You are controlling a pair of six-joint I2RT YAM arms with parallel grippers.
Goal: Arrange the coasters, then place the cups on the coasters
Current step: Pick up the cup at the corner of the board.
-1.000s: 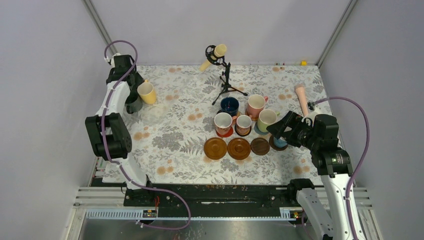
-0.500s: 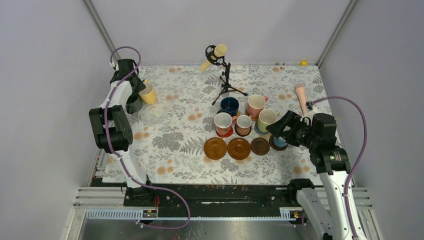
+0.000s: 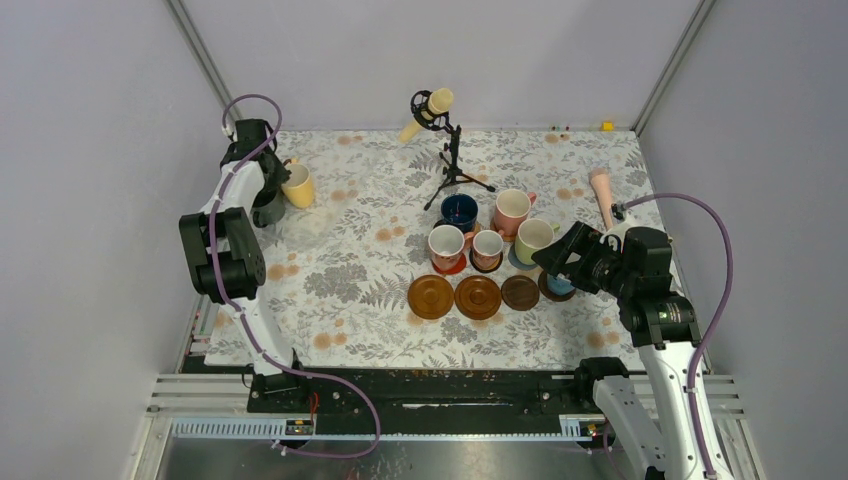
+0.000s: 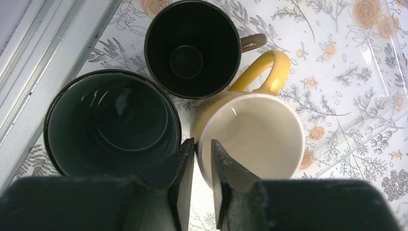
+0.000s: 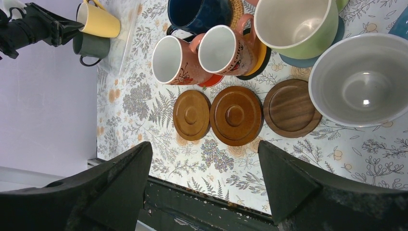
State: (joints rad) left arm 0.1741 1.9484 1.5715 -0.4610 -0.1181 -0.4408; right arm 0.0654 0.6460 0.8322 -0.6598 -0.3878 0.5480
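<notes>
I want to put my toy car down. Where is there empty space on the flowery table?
Biggest bare patch: between the yellow cup and the three wooden coasters. Another strip runs in front of those coasters, along the near edge. Crowded: behind the coasters, where cups huddle, and right around the yellow cup.
</notes>
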